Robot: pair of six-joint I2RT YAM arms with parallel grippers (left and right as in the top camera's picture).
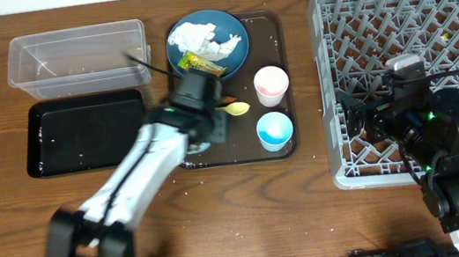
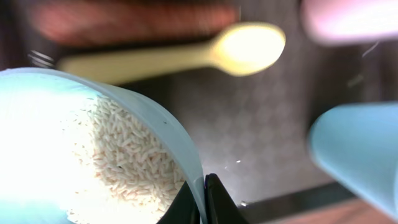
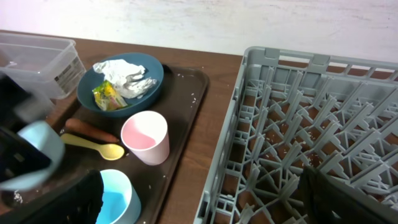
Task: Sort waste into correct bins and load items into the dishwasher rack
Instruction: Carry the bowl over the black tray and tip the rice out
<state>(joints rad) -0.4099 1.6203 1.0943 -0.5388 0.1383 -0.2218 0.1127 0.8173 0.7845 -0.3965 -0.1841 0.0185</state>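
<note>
left claw (image 2: 204,202): it's clamping down tight on the rim of the light blue bowl (image 2: 177,140), with the thin wall running right between the two fingertips
bowl spot: it's hanging directly under the claw and spreading off to its left, just above the brown serving tray (image 2: 249,118)
rice (image 2: 124,162): it's piling up loose inside the bowl, just left of the pinch
how it's going to handle: I'm guessing light, stiff plastic and a smooth, slippery wall. A one-sided rim grip is going to let it tip toward the far side, and the grains are going to slide as soon as it tilts
where to hold: the rim is looking like the only real option. I'm thinking a deep bite and a level carry until it's over a bin
neighbours: the pale yellow spoon (image 2: 186,56) is lying just ahead of the claw, the pink cup (image 2: 348,18) is sitting ahead to the right, and the small light blue cup (image 2: 360,149) is standing close on the right, so a swing that way is risking a bump
right claw (image 3: 208,202): it's hanging wide open with nothing in it, over the dishwasher rack (image 3: 298,124)
</note>
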